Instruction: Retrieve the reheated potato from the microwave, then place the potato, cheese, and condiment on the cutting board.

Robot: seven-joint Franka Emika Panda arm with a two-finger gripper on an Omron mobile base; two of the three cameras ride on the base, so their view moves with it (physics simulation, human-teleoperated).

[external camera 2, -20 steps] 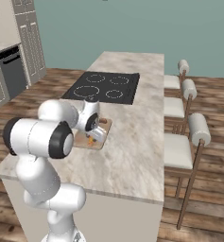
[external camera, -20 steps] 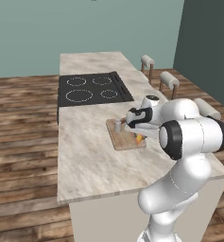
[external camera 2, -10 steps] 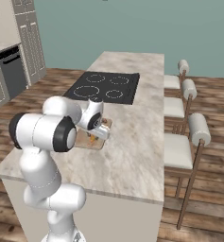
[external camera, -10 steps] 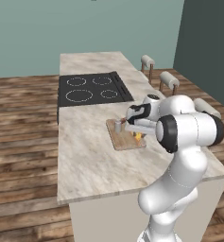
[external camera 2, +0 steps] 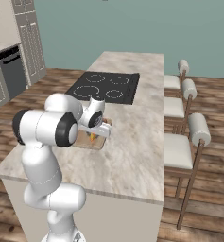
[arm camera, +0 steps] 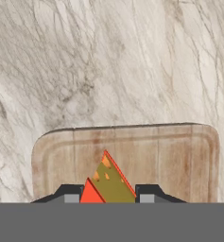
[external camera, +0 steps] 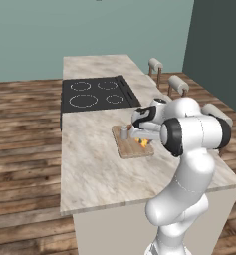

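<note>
The gripper (arm camera: 108,196) sits low over the cutting board (arm camera: 179,156), its 2 fingertips (arm camera: 68,193) pinching the cheese (arm camera: 111,182) wedge, which stands between them with its point toward the board's far edge. In the left base view the cheese (external camera: 143,143) shows as an orange speck on the cutting board (external camera: 132,148), and the grey condiment (external camera: 124,133) shaker stands upright on the board's far-left corner, just beside the hand. The gripper hides the board's far-right part in that view; from the right base view the forearm covers most of the cutting board (external camera 2: 92,142).

The board lies on a pale marble island counter (external camera: 94,169), near a black 4-ring cooktop (external camera: 97,93). 3 stools (external camera 2: 191,137) line the counter's right side. The floor (external camera: 20,129) is wood plank, the wall (external camera: 64,30) teal, and white cabinets (external camera 2: 30,42) stand at the left of the right base view.
</note>
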